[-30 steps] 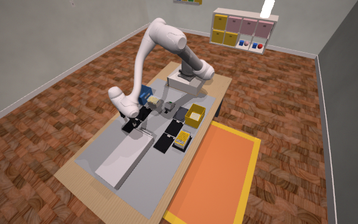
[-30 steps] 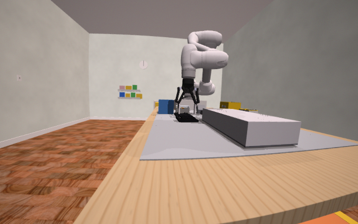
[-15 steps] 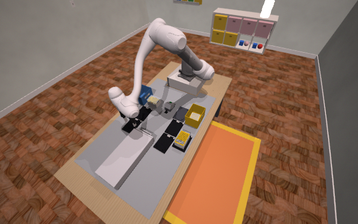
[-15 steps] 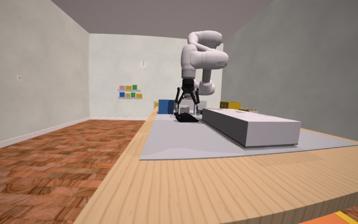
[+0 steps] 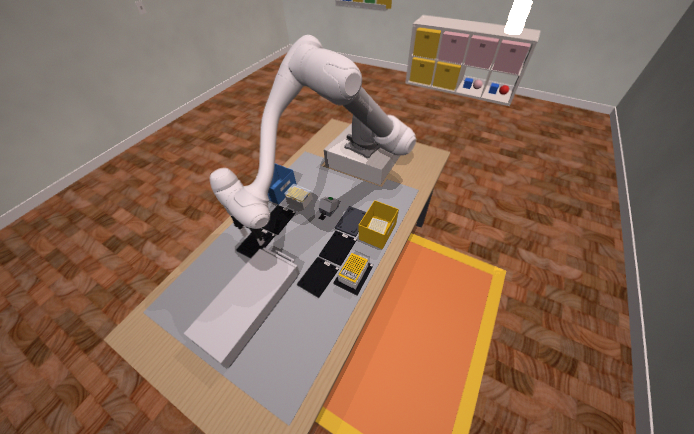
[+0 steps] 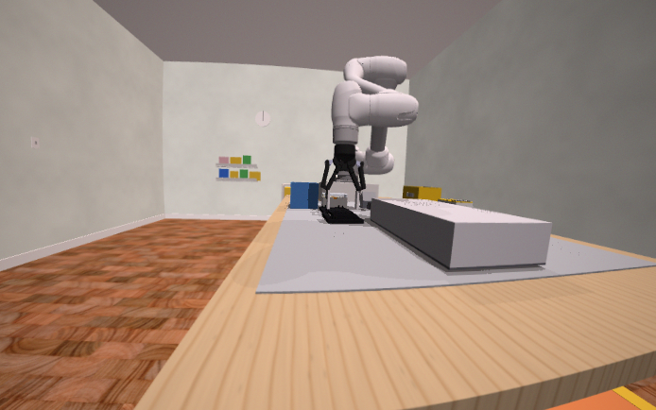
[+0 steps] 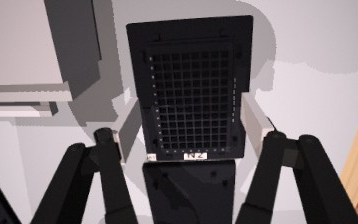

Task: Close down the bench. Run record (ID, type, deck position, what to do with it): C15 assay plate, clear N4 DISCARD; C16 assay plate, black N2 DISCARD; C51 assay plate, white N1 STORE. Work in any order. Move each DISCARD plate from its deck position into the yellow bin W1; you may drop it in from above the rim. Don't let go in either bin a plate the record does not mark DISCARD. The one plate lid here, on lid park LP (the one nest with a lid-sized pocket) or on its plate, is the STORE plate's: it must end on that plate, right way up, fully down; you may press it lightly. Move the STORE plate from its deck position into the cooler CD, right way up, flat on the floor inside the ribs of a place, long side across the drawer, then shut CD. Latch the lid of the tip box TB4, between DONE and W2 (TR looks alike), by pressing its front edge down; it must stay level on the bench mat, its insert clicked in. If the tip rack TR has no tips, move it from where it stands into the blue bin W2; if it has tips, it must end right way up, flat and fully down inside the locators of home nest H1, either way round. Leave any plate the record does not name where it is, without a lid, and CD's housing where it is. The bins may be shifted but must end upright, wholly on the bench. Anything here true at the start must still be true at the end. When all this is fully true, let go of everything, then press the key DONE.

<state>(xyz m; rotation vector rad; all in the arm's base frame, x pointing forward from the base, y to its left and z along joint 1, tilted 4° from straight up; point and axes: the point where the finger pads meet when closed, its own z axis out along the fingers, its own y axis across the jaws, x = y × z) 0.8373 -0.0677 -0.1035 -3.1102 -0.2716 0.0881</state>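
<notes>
The black assay plate [image 7: 193, 95] lies flat in its dark nest labelled N2, near the bench's left edge. It also shows in the top view [image 5: 253, 245] and in the exterior view [image 6: 341, 214]. My gripper [image 7: 190, 108] is open and empty. It hangs just above the plate with one finger pad on each long side, and nothing is between them. It shows in the top view [image 5: 255, 236] and in the exterior view [image 6: 342, 196]. The yellow bin W1 [image 5: 378, 223] stands on the right side of the mat with a pale plate inside.
The shut white cooler CD [image 5: 247, 304] lies close to the right of the plate. The blue bin W2 [image 5: 281, 183], the tip box [image 5: 297, 196] and the DONE key [image 5: 329, 204] stand behind. A tip rack with yellow tips [image 5: 352, 268] sits by several dark nests [image 5: 336, 248].
</notes>
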